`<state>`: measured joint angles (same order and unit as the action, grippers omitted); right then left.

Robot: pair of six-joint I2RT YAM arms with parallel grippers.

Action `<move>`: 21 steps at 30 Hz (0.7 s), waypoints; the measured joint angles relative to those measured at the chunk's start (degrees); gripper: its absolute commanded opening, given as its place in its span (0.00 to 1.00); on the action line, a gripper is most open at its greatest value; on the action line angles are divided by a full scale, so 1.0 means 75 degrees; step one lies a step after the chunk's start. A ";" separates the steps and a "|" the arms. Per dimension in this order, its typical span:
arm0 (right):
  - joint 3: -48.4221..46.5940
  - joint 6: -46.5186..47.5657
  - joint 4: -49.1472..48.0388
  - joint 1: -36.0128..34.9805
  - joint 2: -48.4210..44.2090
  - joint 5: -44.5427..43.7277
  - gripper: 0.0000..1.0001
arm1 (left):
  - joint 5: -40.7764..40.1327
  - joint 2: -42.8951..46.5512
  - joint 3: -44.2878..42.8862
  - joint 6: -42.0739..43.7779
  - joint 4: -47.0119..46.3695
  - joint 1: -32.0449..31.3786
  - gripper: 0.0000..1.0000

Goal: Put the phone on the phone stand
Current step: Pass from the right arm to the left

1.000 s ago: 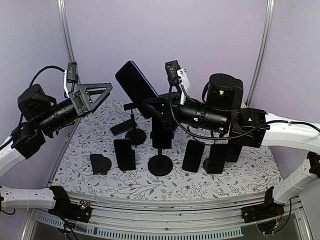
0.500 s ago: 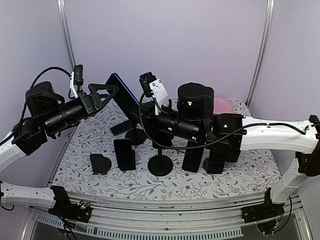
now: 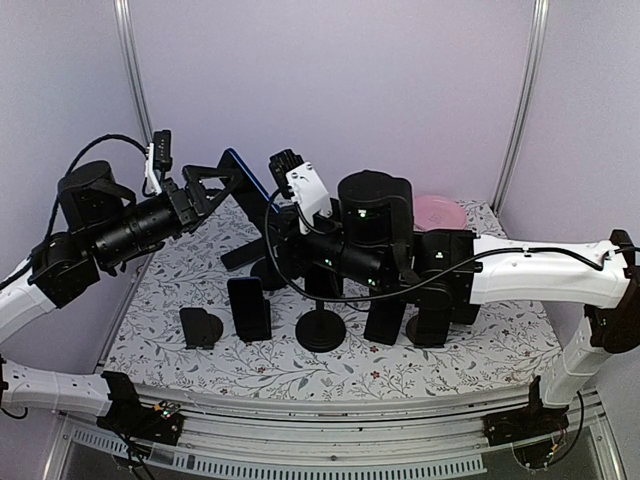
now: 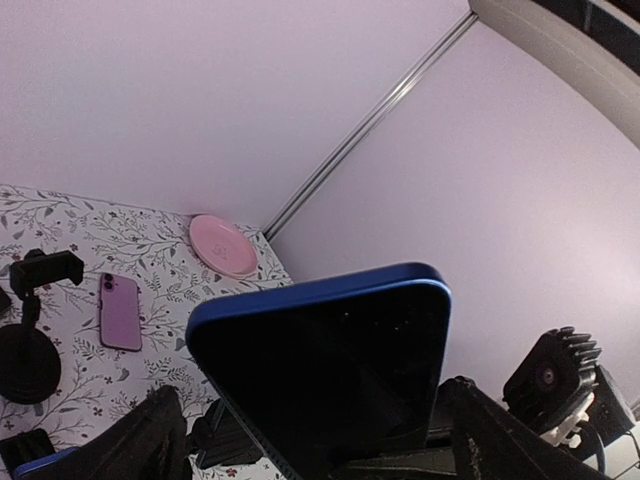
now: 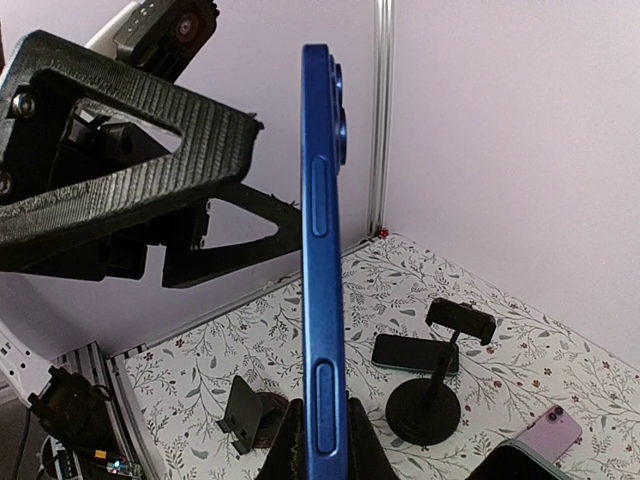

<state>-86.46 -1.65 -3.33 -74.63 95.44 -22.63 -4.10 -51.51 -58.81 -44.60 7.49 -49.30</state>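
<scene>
My right gripper is shut on the lower end of a blue phone and holds it high over the back left of the table. In the right wrist view the phone stands edge-on between my right gripper's jaws. My left gripper is open right beside the phone's top. In the left wrist view the phone's dark screen sits between the spread fingers of my left gripper. A small empty black phone stand sits front left. It also shows in the right wrist view.
A clamp stand on a round base and a second round-base stand stand mid-table. Dark phones lean upright on stands. A pink plate lies back right, and a purple phone lies flat near it.
My right arm has carried the blue phone left and lower, toward my left gripper. My left gripper has moved slightly right and now sits around the phone's top.
</scene>
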 measured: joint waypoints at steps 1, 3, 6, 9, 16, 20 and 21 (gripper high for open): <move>-0.0023 0.0017 0.0035 0.0000 0.0015 -0.0038 0.02 | 0.0000 0.0000 0.0000 -0.0012 -0.0020 0.0000 0.91; -0.0038 0.0038 0.0061 0.0000 0.0026 -0.0108 0.02 | 0.0000 0.0000 0.0000 -0.0044 -0.0058 0.0000 0.90; -0.0070 0.0058 0.0111 0.0000 0.0044 -0.0163 0.02 | 0.0023 -0.0029 -0.0023 -0.0085 -0.0105 -0.0003 0.92; -0.0079 0.0064 0.0154 -0.0017 0.0058 -0.0207 0.02 | 0.0020 -0.0163 -0.0117 -0.0143 -0.0102 -0.0006 0.94; -0.0082 0.0358 0.0236 -0.0157 0.0076 -0.0379 0.02 | -0.0152 -0.0402 -0.0242 -0.0297 -0.0096 -0.0009 0.89; -0.0082 0.0440 0.0245 -0.0201 0.0079 -0.0425 0.02 | -0.0245 -0.0408 -0.0248 -0.0379 -0.0117 -0.0012 0.82; -0.0082 0.0455 0.0251 -0.0207 0.0079 -0.0440 0.02 | -0.0248 -0.0414 -0.0248 -0.0396 -0.0134 -0.0012 0.80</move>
<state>-87.07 1.76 -1.45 -76.18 96.03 -25.93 -5.96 -54.61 -60.66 -47.57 6.48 -49.39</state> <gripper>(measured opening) 0.078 0.851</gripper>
